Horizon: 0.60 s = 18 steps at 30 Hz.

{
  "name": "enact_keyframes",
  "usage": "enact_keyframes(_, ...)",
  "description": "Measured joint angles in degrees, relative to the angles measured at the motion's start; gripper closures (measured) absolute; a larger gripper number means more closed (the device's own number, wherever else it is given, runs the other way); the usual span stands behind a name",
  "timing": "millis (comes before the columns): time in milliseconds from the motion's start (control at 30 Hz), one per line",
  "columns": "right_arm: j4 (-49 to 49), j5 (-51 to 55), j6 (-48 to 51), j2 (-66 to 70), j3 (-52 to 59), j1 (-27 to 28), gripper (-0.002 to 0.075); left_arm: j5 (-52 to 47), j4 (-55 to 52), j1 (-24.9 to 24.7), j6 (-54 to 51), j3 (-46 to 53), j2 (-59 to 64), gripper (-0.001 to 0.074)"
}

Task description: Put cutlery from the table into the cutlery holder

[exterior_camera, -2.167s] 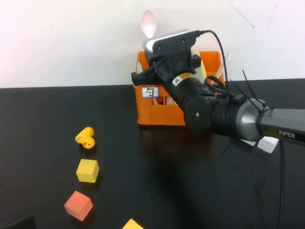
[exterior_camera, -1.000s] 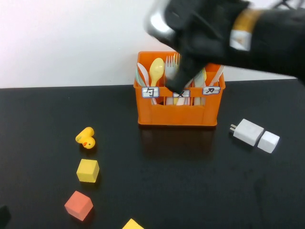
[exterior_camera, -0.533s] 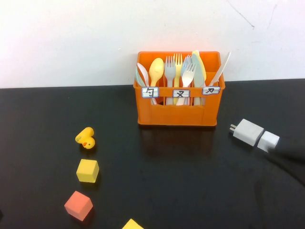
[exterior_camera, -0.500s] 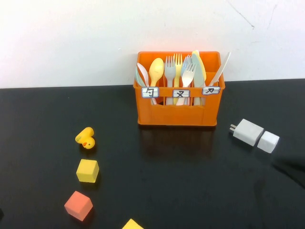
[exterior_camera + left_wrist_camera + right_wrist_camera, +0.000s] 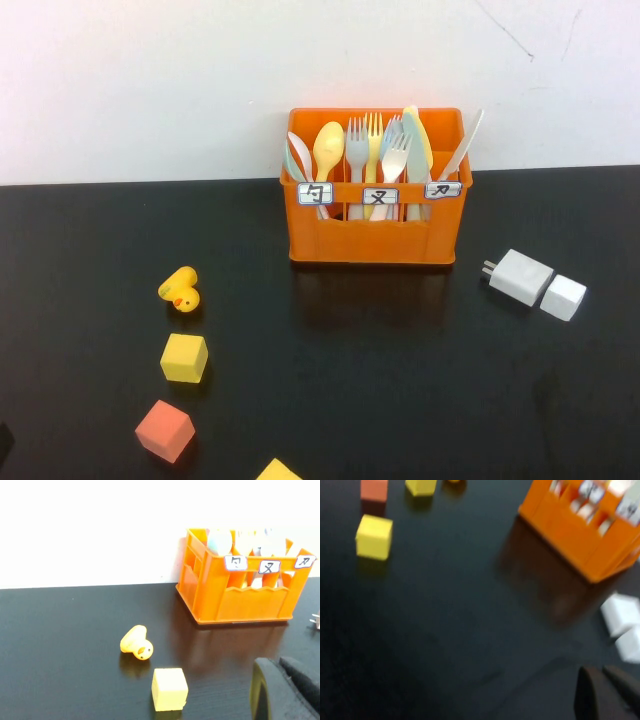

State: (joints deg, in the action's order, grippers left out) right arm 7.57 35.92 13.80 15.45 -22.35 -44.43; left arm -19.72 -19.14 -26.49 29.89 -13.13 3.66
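Note:
The orange cutlery holder (image 5: 370, 235) stands on the black table (image 5: 400, 380) at the back centre. It also shows in the left wrist view (image 5: 235, 597) and the right wrist view (image 5: 575, 530). The pale pink spoon (image 5: 297, 148) stands in its left compartment beside a yellow spoon. The white fork (image 5: 398, 155) stands among other forks in the middle compartment. No cutlery lies on the table. My left gripper (image 5: 277, 664) is shut and empty, well above the table in front of the holder. My right gripper (image 5: 601, 672) is shut and empty, well away from the holder. Neither shows in the high view.
A yellow duck (image 5: 180, 290), a yellow cube (image 5: 184, 357), a red-orange cube (image 5: 165, 430) and a yellow block (image 5: 275, 470) lie front left. A white charger (image 5: 520, 277) and a white cube (image 5: 563, 297) lie right of the holder.
My right arm, which held the pink spoon over the holder, has drawn back to the right and out of the high view. The spoon now stands in the left compartment.

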Motion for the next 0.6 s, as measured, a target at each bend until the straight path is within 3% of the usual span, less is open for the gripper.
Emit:
enact_keyframes(233, -6.6, 5.3, -1.2, -0.3, 0.0, 0.0, 0.0727, 0.1, 0.0, 0.0, 0.1, 0.0, 0.0, 0.0736)
enact_keyframes(600, -7.2, 5.3, -1.2, -0.3, 0.0, 0.0, 0.0727, 0.1, 0.0, 0.0, -0.1, 0.0, 0.0, 0.0736)
